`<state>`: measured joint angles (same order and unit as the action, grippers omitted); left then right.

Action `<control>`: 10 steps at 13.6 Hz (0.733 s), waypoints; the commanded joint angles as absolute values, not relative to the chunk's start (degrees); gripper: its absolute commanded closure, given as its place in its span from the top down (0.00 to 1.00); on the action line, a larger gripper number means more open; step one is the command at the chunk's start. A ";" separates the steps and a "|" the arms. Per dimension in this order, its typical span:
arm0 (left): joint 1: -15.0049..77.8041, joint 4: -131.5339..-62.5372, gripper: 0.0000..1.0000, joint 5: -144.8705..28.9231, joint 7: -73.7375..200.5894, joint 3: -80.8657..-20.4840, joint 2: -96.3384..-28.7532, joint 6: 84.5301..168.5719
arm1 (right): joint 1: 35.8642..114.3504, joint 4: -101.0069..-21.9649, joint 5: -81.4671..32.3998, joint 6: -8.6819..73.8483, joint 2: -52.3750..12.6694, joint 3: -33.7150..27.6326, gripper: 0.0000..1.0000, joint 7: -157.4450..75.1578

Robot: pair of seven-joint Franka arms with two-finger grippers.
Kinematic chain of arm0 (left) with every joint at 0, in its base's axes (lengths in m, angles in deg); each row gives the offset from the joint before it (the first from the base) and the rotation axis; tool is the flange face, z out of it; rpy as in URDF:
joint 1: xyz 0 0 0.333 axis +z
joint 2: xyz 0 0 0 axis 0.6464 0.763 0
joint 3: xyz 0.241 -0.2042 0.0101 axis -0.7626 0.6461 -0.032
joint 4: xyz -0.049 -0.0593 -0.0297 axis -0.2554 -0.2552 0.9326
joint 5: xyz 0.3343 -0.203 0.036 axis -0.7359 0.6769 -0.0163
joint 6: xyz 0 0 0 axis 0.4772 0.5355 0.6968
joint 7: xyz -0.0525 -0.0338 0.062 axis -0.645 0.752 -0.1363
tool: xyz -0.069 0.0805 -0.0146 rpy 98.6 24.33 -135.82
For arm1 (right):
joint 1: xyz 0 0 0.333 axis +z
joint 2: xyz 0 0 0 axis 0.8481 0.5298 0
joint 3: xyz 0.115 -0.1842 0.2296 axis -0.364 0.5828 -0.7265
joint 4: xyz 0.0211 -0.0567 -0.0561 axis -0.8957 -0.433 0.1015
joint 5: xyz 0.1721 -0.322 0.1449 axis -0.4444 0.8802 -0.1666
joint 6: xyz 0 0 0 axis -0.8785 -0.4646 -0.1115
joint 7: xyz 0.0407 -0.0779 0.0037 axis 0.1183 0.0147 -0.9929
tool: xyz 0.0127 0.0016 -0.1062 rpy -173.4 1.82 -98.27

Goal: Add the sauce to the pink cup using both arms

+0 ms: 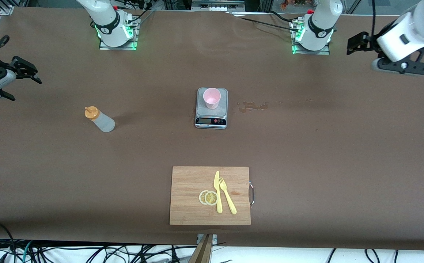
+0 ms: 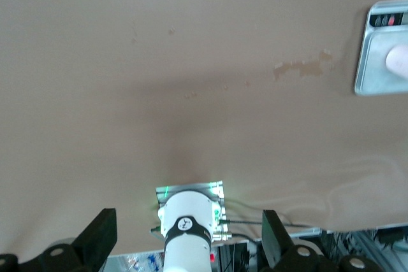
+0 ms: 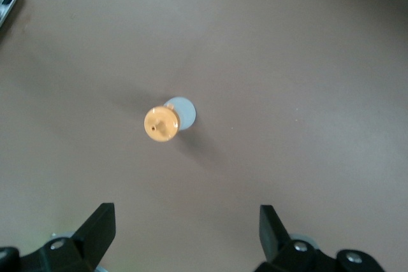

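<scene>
Sauce bottle (image 1: 99, 119) upright toward right arm's table end; pink cup (image 1: 211, 98) on scale (image 1: 212, 108), mid-table. Contents unseen. Both grippers, right gripper (image 3: 185, 230) and left gripper (image 2: 189, 234), spread, holding nothing, high over the table ends. For any bottle grasp: clamp body below cap, keep vertical.

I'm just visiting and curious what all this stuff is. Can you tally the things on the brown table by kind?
Clear squeeze bottle with orange cap: 1
Pink plastic cup: 1
Silver kitchen scale: 1
Wooden cutting board: 1
Yellow plastic knife: 1
Yellow plastic fork: 1
Lemon slices: 2
Total: 8
</scene>
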<state>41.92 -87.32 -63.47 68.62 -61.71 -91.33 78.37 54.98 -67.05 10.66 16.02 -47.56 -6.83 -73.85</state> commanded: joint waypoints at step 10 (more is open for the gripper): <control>43.79 -84.42 1.00 -67.76 70.67 -62.05 -90.10 89.10 | 58.80 -68.11 12.31 15.92 -54.74 -8.84 1.00 -44.37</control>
